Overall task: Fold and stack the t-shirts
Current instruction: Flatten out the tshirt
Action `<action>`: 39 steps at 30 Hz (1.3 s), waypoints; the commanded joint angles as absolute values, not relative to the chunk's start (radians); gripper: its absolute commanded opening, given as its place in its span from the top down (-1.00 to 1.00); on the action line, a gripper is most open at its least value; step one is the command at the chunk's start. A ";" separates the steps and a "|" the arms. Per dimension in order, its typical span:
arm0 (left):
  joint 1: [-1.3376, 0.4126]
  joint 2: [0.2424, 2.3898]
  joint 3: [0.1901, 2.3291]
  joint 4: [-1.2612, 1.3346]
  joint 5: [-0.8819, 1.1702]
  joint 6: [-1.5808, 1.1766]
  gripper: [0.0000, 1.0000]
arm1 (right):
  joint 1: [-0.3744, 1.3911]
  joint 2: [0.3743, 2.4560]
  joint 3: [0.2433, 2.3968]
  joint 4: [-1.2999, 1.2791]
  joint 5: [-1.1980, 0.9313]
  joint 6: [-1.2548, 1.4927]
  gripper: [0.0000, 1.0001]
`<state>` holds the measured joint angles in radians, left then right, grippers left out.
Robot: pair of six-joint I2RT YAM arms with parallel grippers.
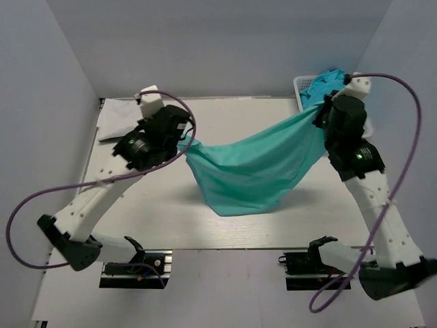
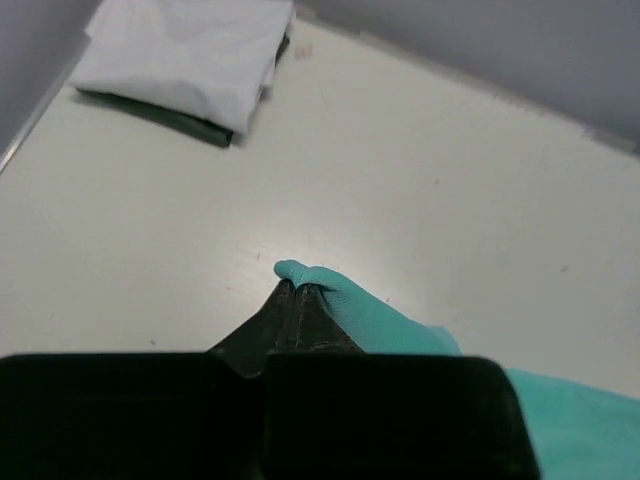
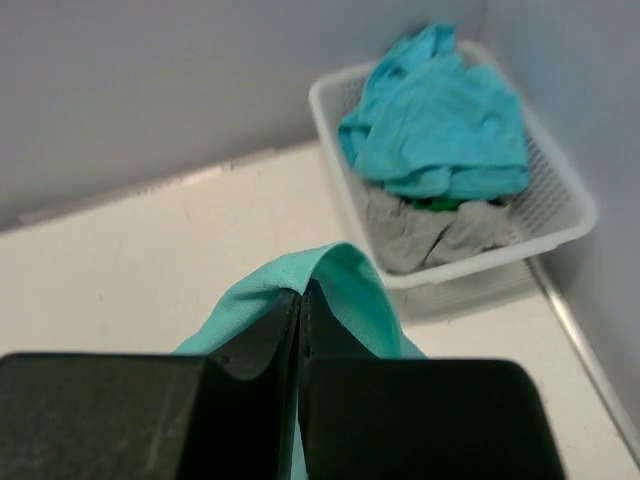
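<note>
A teal t-shirt (image 1: 249,171) hangs stretched between my two grippers above the table, its lower part sagging onto the tabletop. My left gripper (image 1: 183,142) is shut on the shirt's left corner, which shows in the left wrist view (image 2: 345,305). My right gripper (image 1: 321,117) is shut on the shirt's right corner, seen in the right wrist view (image 3: 340,275). A folded white t-shirt (image 1: 117,116) lies on a dark green one at the far left of the table; it also shows in the left wrist view (image 2: 185,55).
A white basket (image 1: 302,85) at the far right corner holds blue (image 3: 435,120), grey (image 3: 440,235) and green garments. White enclosure walls surround the table. Purple cables loop beside both arms.
</note>
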<state>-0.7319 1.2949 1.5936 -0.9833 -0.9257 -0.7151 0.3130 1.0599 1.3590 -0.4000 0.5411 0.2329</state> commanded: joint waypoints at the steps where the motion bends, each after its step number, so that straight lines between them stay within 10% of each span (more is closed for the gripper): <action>1: -0.669 1.384 1.548 -0.882 -0.795 -0.709 1.00 | 0.298 1.173 1.306 -0.330 0.422 0.248 1.00; 19: -0.232 2.088 1.906 -0.834 -0.255 -0.664 1.00 | 0.261 2.006 1.802 -0.293 0.279 0.178 1.00; 32: -0.155 1.948 2.247 -0.840 -0.216 -0.568 1.00 | 0.256 1.847 2.037 -0.247 0.362 0.132 1.00; 39: -0.155 1.676 2.079 -0.715 -0.251 -0.525 1.00 | 0.255 1.650 1.971 -0.210 0.367 0.143 1.00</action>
<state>-0.1566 1.8313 2.1044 -0.7624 -0.2161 -0.5556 0.2596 1.7695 1.9907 -0.2787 0.3420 0.1463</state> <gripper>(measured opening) 0.014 0.008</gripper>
